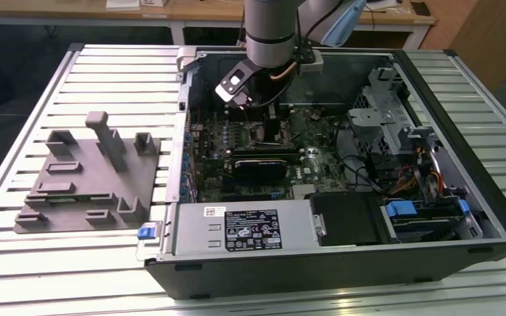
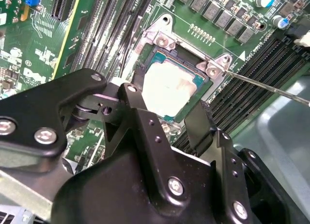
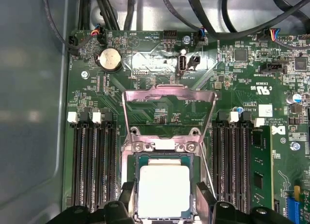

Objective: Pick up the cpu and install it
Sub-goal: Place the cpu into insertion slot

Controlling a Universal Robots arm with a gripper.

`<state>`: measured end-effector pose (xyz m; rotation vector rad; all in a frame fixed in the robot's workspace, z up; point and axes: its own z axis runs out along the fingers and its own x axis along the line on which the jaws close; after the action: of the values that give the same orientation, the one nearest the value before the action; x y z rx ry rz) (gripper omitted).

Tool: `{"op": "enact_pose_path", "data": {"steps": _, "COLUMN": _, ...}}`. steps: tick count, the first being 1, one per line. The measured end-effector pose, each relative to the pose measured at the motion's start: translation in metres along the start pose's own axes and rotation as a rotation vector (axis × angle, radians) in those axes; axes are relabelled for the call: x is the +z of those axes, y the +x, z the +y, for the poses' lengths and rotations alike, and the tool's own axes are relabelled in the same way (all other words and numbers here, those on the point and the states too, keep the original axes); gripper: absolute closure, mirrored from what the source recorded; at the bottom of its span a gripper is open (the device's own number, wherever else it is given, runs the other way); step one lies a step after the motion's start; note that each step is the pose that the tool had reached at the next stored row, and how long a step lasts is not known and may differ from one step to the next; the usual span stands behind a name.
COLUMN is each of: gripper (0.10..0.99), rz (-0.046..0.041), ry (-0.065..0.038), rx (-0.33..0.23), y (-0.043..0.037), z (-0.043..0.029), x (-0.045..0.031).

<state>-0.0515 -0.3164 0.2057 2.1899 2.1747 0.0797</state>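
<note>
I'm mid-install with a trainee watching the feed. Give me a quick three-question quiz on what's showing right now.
1. True or false: the metal load plate is closed over the cpu.
2. The gripper is nearest to: A) the coin battery, B) the cpu, C) the blue drive caddy.
3. Fill in: the grey fixture sits on the exterior view's ___ of the computer case.
Key: 1 false, it stands open; 2 B; 3 left.
</note>
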Motion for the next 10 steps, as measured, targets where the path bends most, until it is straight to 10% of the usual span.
{"op": "enact_pose_path", "data": {"steps": 10, "gripper": 0.784, "rz": -0.0002, "ry": 0.0, "rx": 0.0, "y": 0.0, "z": 0.0001, "x": -0.0009}}
